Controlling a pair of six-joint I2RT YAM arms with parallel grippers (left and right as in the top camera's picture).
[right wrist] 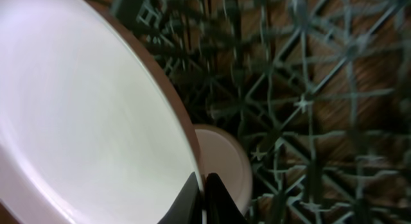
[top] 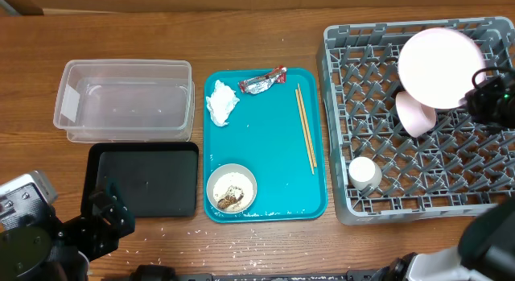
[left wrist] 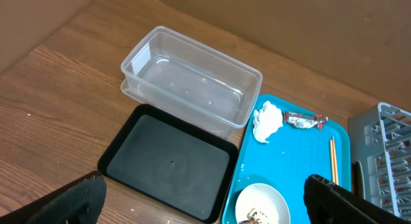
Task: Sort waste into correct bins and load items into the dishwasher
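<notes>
My right claw (right wrist: 204, 197) is clamped on the rim of the white plate (top: 438, 64). The plate is held tilted above the grey dish rack (top: 346, 47), which sits just right of the teal tray (top: 265, 152). The pink bowl (top: 414, 116) sits just below the plate.

On the teal tray lie the napkin (top: 222, 104), foil wrapper (top: 263, 81), chopsticks (top: 305, 124) and the cream bowl (top: 232, 191) with scraps. Left of the teal tray are the clear tub (top: 125, 100) and black tray (top: 145, 180). My left claw (top: 113, 210) hangs at the black tray's outer corner, its fingers wide apart.
</notes>
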